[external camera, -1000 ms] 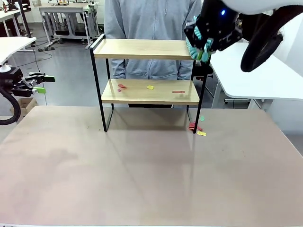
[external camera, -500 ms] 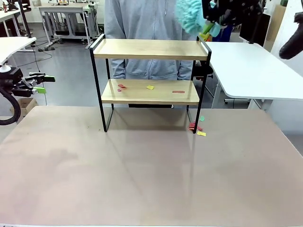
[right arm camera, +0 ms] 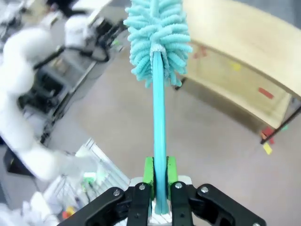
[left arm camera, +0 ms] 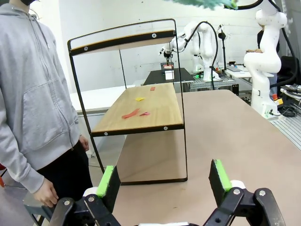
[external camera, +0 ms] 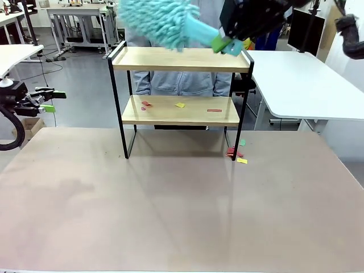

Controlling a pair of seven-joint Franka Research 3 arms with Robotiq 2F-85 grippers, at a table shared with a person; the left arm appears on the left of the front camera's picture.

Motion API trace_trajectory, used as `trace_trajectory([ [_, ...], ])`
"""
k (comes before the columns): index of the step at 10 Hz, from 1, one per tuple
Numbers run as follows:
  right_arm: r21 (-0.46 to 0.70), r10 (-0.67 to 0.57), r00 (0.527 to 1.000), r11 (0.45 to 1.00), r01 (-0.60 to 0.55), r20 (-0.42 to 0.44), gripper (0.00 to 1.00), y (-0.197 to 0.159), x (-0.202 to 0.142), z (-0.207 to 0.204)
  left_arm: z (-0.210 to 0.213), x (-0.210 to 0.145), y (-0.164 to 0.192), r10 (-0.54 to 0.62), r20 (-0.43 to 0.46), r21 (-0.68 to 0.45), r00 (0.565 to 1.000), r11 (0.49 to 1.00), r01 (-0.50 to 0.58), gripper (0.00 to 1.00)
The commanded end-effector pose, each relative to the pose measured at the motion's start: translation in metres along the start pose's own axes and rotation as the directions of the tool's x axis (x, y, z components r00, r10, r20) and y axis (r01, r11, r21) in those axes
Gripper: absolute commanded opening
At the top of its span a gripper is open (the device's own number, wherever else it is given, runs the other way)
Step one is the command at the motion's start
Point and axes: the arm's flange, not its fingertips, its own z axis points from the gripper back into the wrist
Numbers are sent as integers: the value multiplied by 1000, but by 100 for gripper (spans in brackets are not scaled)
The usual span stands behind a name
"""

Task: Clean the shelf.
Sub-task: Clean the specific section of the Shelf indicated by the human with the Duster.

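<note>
Far left, off the table's edge, we note the left gripper (external camera: pixel 52 100), jaws wide apart with nothing between them. The shelf (external camera: pixel 176 59) stands at the far middle of the table (external camera: pixel 170 216), with a person in a grey hoodie (external camera: pixel 182 82) just behind it. Red and yellow scraps (external camera: pixel 180 104) lie on its lower board. A teal duster (external camera: pixel 156 20) hangs above the top board's left half. The right gripper (external camera: pixel 227 44) clamps its handle over the shelf's right end. Loose bits (external camera: pixel 236 153) lie by the near right leg.
</note>
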Motion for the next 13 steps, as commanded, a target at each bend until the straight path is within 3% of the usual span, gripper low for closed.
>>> trace_trajectory([
  [1,94,183,980,980,-176,-74,14,-6,-9,-7,0,3,-1,-5,3,0,1000,1000,5,100],
  [5,134,373,874,928,-348,-311,14,-15,-44,-37,0,3,-1,-5,3,0,1000,1000,5,100],
  [9,158,346,785,938,-310,-514,14,-78,-125,-45,0,3,-1,-5,3,0,1000,1000,5,100],
  [13,169,246,817,968,-184,-522,14,-147,-216,-32,0,3,-1,-5,3,0,1000,1000,5,100],
])
